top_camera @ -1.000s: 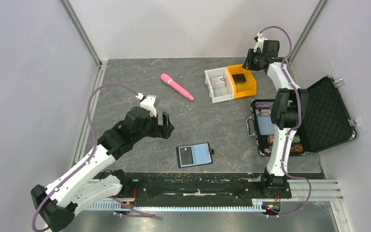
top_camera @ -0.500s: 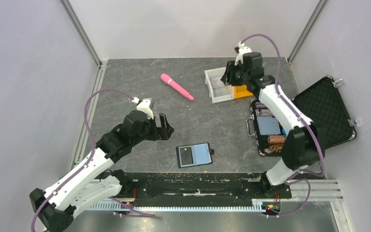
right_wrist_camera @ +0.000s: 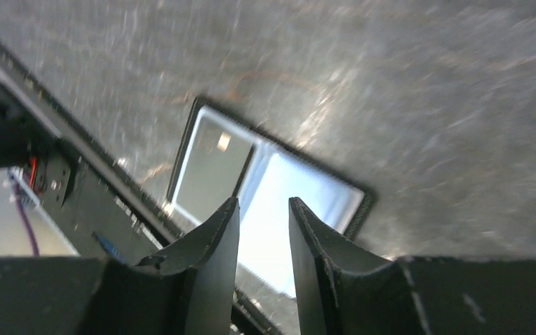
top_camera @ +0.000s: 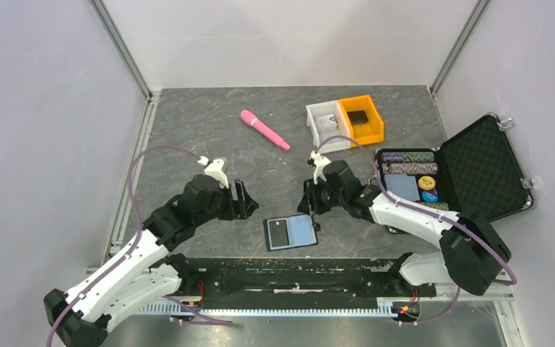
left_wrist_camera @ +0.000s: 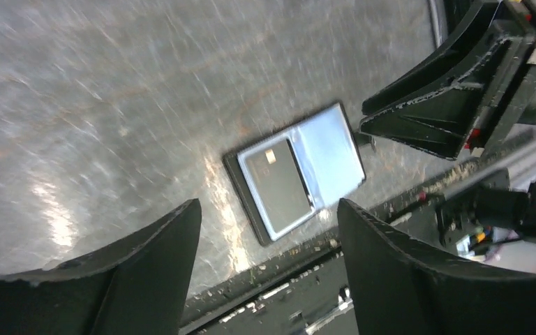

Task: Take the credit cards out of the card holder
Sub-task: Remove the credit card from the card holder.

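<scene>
Grey table (top_camera: 188, 130), lower centre — card holder (top_camera: 290, 233) lies open; left gripper (top_camera: 241, 200) gapes wide, right gripper (top_camera: 309, 204) barely parted, both empty.

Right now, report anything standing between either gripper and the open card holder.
Nothing visible does. The flat black bifold card holder lies open on the grey table. The left gripper and right gripper hover close by it, with only bare surface between.

I see the card holder (top_camera: 291, 233) lying open and flat, low in the centre of the overhead frame. It has a black edge and two glossy bluish panels side by side. The left panel holds a dark card (top_camera: 280, 233) with a small pale chip. A small tab (top_camera: 317, 226) juts from its right edge.
</scene>
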